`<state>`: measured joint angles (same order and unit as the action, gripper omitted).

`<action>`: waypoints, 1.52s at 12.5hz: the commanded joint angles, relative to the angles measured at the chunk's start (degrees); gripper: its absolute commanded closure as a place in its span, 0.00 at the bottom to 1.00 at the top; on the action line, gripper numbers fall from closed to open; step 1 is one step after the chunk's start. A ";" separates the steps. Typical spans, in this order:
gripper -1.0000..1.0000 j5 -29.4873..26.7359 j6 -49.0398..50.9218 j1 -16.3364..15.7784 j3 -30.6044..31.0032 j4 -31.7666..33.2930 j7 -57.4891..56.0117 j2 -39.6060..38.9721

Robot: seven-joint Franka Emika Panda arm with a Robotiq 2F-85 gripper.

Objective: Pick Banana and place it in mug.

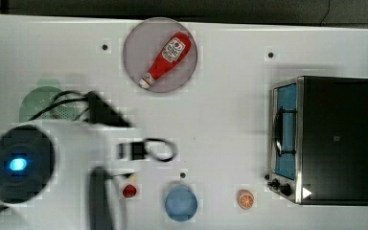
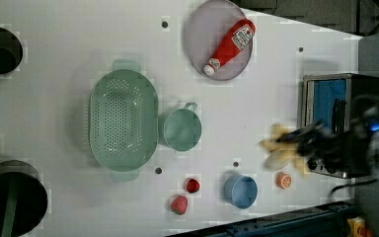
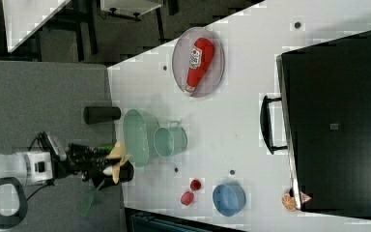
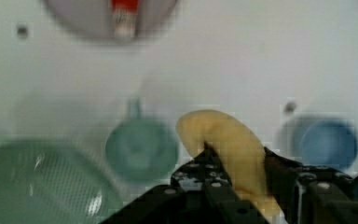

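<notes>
A white table [image 2: 54,89] was seen with dark floor along its edges. A grey plate [image 2: 197,34] carrying a red ketchup bottle [image 2: 229,44] was set by one long edge, and a toaster oven [image 1: 338,139] with a blue glass door was parked at one short end. By the opposite long edge, a blue bowl [image 2: 241,191], an orange slice [image 2: 283,180] and two red berries [image 2: 186,195] were lined up. Around the middle, the mug [image 2: 181,129] was placed right beside the green perforated basket [image 2: 123,123], handle turned toward the plate.

The arm was stretched out well above the table, blurred in the left view, with the wrist pointed downward. The gripper [image 4: 235,170] was clamped on the banana [image 4: 228,140], its pale lobes sticking out between the black fingers [image 4: 200,175]. In the wrist view the banana was held in the air over the bare patch between mug and blue bowl, touching neither.
</notes>
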<state>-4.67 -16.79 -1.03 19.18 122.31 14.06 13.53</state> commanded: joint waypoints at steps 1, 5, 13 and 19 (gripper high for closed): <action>0.66 -2.68 -0.64 -2.05 2.09 0.70 11.83 -1.42; 0.66 -2.87 -13.06 -2.07 6.63 6.36 20.38 -6.20; 0.62 1.16 -34.01 -2.02 6.25 11.57 23.82 -21.85; 0.00 2.74 -36.29 -1.94 5.31 11.58 24.20 -22.62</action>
<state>-2.89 -52.54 -3.50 25.47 135.74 35.19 -12.34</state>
